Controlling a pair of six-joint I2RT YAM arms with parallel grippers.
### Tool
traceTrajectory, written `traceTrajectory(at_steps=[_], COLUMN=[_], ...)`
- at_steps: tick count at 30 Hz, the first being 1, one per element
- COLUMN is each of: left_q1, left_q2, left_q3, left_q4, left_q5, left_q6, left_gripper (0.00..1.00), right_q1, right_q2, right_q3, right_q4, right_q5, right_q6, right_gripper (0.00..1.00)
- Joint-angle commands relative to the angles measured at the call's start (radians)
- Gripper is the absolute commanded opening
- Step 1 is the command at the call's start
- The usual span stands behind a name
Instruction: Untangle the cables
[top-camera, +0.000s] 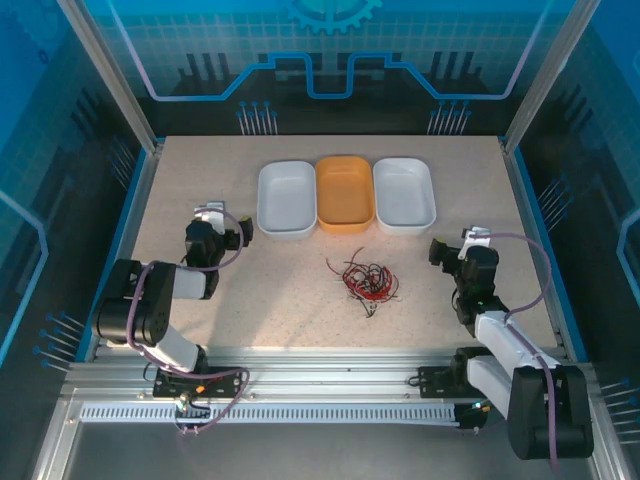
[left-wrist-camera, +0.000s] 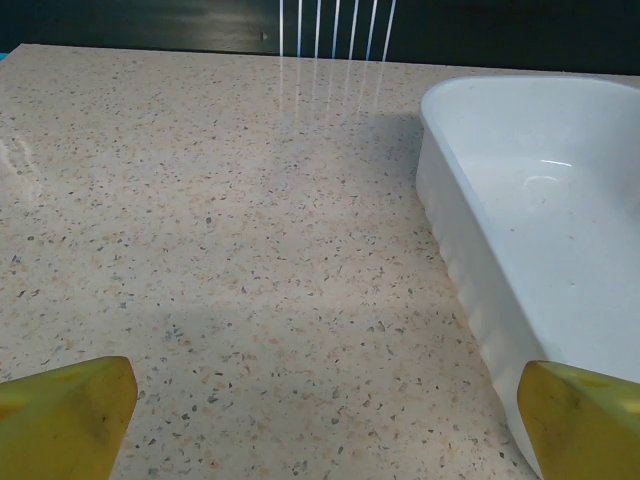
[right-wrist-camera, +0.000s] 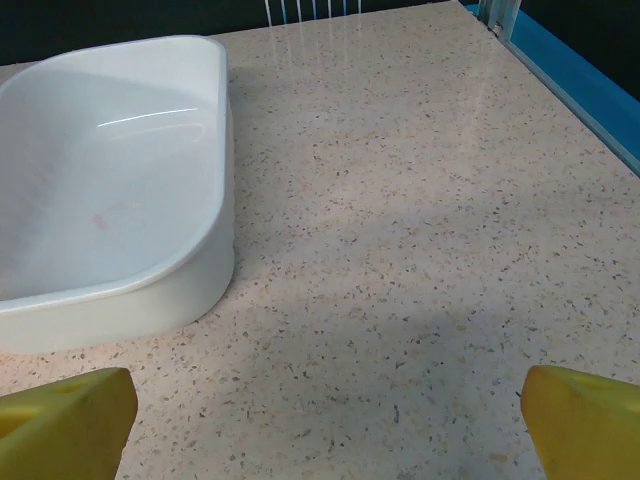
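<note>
Evidently no step is begun: the cables (top-camera: 365, 282) are seen knotted on the surface (top-camera: 270, 295), near the orange tray (top-camera: 345, 195), untouched. Both left tool (top-camera: 243, 236) and right tool (top-camera: 437, 250) are held wide, empty, well apart from them. A reach inward is judged next.

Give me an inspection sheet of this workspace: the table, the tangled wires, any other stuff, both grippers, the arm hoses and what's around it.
Surface: speckled beige table, no spills seen.
Job's things: cables, red and black wires in one tangle mid-table, in front of the orange tray, apart from both arms.
Clutter: left white tray, orange tray and right white tray side by side at the far side.
Grippers: left gripper open, holding nothing, near the left white tray; right gripper open, holding nothing, near the right white tray.
Cables: purple hoses looped along both arms, clear of the tangle.
Surroundings: metal rail at the near edge; blue-lit enclosure walls.
</note>
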Motion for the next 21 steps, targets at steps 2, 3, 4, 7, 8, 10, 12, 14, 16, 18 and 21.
traceTrajectory(at_steps=[2,3,4,7,8,10,12,14,16,18,21], left_q1=[0.006,0.006,0.006,0.006,0.006,0.006,0.006,0.006,0.007,0.006,0.006], left_q2=[-0.026,-0.026,-0.025,-0.025,-0.025,-0.024,-0.024,-0.025,-0.024,-0.024,-0.026], left_q3=[-0.016,-0.016,-0.016,-0.016,-0.016,-0.017,-0.016,-0.016,-0.015,-0.015,-0.016], left_q4=[-0.004,-0.004,-0.004,-0.004,-0.005,-0.004,-0.004,-0.004,-0.006,-0.005,-0.006], left_q5=[0.020,0.018,0.019,0.018,0.019,0.021,0.020,0.021,0.020,0.021,0.020], left_q6=[0.009,0.009,0.009,0.009,0.009,0.009,0.009,0.009,0.009,0.009,0.009], left_gripper=[0.99,0.99,0.99,0.99,0.99,0.99,0.99,0.99,0.99,0.99,0.99], right_q1=[-0.013,-0.013,-0.013,-0.013,-0.012,-0.013,-0.012,-0.012,-0.012,-0.013,-0.013], right_q2=[-0.004,-0.003,-0.001,0.003,0.005,0.010,0.014,0.022,0.029,0.037,0.042], right_q3=[0.036,0.037,0.039,0.044,0.047,0.050,0.055,0.059,0.066,0.071,0.074], right_q4=[-0.001,-0.003,-0.008,-0.013,-0.016,-0.023,-0.029,-0.032,-0.037,-0.043,-0.046], right_q5=[0.003,0.003,0.004,0.007,0.007,0.010,0.011,0.013,0.016,0.017,0.017], right_q6=[0.005,0.005,0.003,0.004,0.002,0.002,0.002,0.003,0.004,0.004,0.003], right_gripper=[1.00,1.00,1.00,1.00,1.00,1.00,1.00,1.00,1.00,1.00,1.00])
